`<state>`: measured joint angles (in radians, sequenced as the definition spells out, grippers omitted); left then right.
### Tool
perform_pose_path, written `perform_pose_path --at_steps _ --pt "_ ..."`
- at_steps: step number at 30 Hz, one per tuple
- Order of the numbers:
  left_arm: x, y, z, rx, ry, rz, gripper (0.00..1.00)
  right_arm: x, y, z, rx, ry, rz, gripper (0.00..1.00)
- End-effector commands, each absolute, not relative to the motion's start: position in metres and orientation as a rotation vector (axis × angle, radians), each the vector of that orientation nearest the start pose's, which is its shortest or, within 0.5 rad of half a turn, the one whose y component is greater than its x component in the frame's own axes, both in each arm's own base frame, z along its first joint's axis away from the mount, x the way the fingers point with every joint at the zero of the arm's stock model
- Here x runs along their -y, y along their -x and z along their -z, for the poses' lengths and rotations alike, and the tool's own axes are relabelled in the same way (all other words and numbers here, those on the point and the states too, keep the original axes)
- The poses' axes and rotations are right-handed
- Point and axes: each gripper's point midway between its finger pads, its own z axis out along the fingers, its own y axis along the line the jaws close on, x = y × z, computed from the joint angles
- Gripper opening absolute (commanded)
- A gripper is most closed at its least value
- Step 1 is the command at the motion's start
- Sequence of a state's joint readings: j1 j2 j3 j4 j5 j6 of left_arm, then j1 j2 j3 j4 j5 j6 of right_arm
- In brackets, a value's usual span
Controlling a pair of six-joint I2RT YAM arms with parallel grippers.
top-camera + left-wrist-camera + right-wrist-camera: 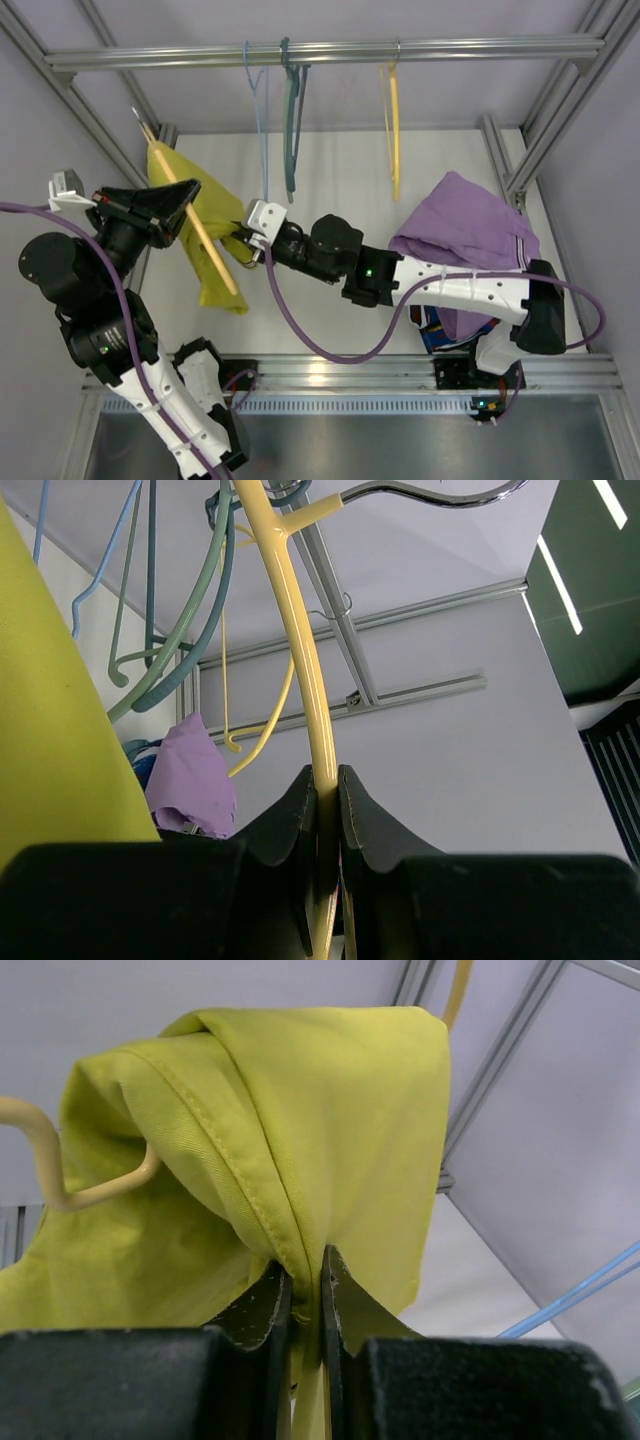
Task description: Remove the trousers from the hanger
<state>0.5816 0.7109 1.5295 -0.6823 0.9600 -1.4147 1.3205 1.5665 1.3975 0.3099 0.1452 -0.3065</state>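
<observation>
Trousers (208,205) hang over the hanger (224,270), whose bar runs from 11 to 5 o'clock in my top view. My left gripper (327,785) clamps the hanger from 9 o'clock. My right gripper (306,1280) pinches a cloth fold from 3 o'clock, so I'd pull toward 4 o'clock.
</observation>
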Motion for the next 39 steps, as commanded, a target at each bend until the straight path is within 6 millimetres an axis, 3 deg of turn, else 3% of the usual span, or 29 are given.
perform_pose_path --at_steps 1,6,7,10,16,24,27,30,34,39 --pt "0.114 -0.137 -0.549 -1.437 0.516 1.316 0.00 -0.467 -0.186 -0.465 -1.012 0.804 -0.736 0.00" --pt "0.113 -0.139 -0.534 -1.455 0.515 1.301 0.00 -0.442 -0.175 -0.518 -0.984 0.762 -0.797 0.00" --pt "0.112 -0.140 -0.530 -1.459 0.517 1.297 0.00 -0.434 -0.173 -0.538 -0.970 0.729 -0.823 0.00" --pt "0.107 -0.147 -0.513 -1.475 0.545 1.293 0.00 -0.416 -0.166 -0.565 -0.947 0.697 -0.849 0.00" --pt "0.100 -0.159 -0.478 -1.514 0.589 1.286 0.00 -0.385 -0.161 -0.608 -0.892 0.615 -0.860 0.00" --pt "0.098 -0.162 -0.436 -1.561 0.580 1.260 0.00 -0.343 -0.177 -0.663 -0.827 0.484 -0.840 0.00" --pt "0.092 -0.168 -0.408 -1.603 0.658 1.239 0.00 -0.322 -0.173 -0.694 -0.771 0.430 -0.841 0.00" --pt "0.087 -0.172 -0.386 -1.639 0.714 1.212 0.00 -0.311 -0.169 -0.711 -0.729 0.400 -0.838 0.00" --pt "0.087 -0.170 -0.374 -1.656 0.716 1.188 0.00 -0.283 -0.158 -0.742 -0.644 0.345 -0.831 0.00" --pt "0.083 -0.171 -0.352 -1.691 0.757 1.159 0.00 -0.252 -0.149 -0.766 -0.572 0.286 -0.798 0.00"
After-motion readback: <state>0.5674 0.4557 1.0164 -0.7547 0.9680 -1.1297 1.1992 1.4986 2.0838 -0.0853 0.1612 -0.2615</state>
